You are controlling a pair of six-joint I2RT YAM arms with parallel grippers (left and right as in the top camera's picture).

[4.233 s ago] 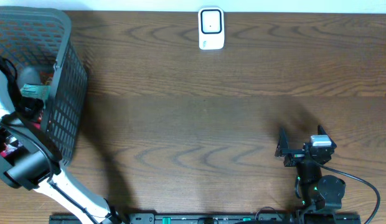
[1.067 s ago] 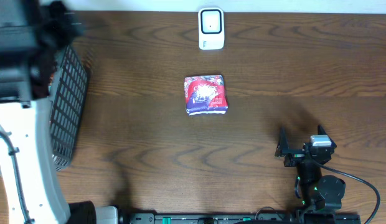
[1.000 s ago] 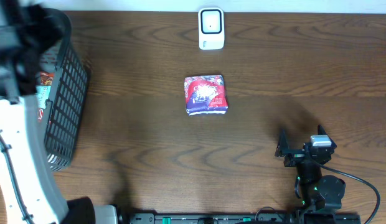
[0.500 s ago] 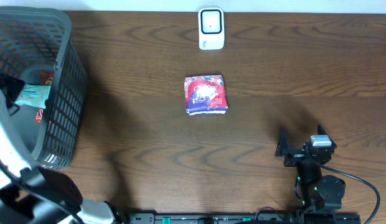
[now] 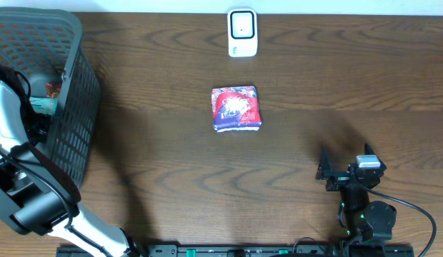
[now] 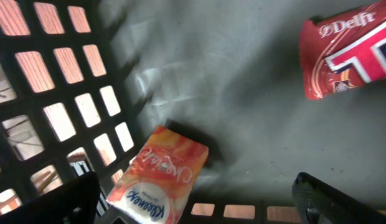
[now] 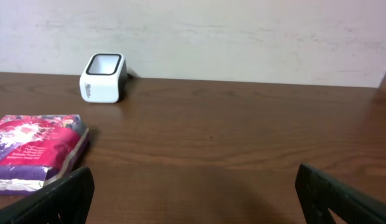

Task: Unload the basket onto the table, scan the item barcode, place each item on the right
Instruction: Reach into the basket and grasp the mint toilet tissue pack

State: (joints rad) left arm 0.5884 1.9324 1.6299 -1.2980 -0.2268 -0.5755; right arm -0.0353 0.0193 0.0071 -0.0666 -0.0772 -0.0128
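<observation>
Packet (image 5: 236, 108) lay flat on the bench (image 5: 171, 178) near the scanner (image 5: 242, 32). Left claw (image 6: 199, 199) hung spread inside the basket (image 5: 71, 86) over a tissue pack (image 6: 159, 180); right claw (image 7: 196, 196) spread, empty.

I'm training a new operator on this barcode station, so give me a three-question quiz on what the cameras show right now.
1. True or false: the white scanner stands at the table's far edge, beyond the red-and-purple packet.
2. Where is the left end effector? A) over the packet B) down inside the basket C) beside the scanner
3. Fill in: the right end effector holds ____.
Key: 1 true; 2 B; 3 nothing.
</observation>
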